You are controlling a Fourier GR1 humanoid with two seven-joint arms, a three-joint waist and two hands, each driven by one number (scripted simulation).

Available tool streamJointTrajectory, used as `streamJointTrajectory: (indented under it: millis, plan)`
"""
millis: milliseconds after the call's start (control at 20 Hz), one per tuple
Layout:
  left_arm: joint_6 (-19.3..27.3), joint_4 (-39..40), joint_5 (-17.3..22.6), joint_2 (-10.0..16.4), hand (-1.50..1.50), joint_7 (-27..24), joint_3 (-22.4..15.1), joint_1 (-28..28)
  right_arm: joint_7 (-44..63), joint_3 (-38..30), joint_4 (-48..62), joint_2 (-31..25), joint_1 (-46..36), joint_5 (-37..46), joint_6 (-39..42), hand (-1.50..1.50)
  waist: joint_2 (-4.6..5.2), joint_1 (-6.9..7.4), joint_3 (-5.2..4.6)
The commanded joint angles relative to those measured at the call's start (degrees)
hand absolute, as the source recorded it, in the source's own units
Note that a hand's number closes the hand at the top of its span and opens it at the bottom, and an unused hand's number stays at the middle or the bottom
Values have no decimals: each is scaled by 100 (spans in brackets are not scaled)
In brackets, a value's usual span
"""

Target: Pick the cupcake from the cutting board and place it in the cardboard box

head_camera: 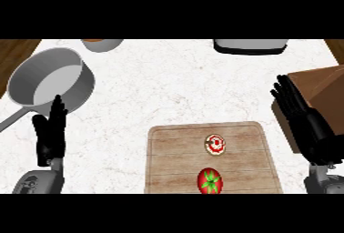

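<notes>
The cupcake [215, 144] sits on the cutting board [174, 154], near the middle of the board's width and toward its far edge, with a tomato [209, 180] just nearer the robot on the same board. The board lies at the tabletop's [168, 82] near edge, a little right of middle.

The right robot hand [306, 123] is spread, fingers straight and pointing away from the robot, holding nothing. It hangs beside the board's right edge, partly in front of the cardboard box [322, 82] at the tabletop's right edge. From this hand the cupcake lies to the left and slightly nearer the robot, with only the board's right half between them. Seen from above the cupcake is round, so it shows no long axis to line up with.

The left robot hand [50, 132] rests open, fingers up, near the tabletop's left edge below the pot [50, 77], well apart from the board. The right arm is plainly the nearer to both cupcake and box, so the reach probably falls to it.
</notes>
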Motion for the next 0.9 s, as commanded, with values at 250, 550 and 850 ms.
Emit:
streamJointTrajectory:
  millis: [250, 550, 850]
  plan:
    - [-1540, -958, -433, 810, 0, -890, -1002, -562, 125, -733, -1359, -700, -1165, 196, -261, -150, -67, -583, -172]
    - [-2432, -1071, 13, 908, 0, -1176, -1045, -451, 82, -598, -1742, -1608, -133, 1217, 307, -150, 81, -348, -147]
    - [-2618, -1376, 161, 1116, 0, -906, -785, -584, -408, -73, -1991, -2177, -135, 2232, 802, -150, 82, -264, -148]
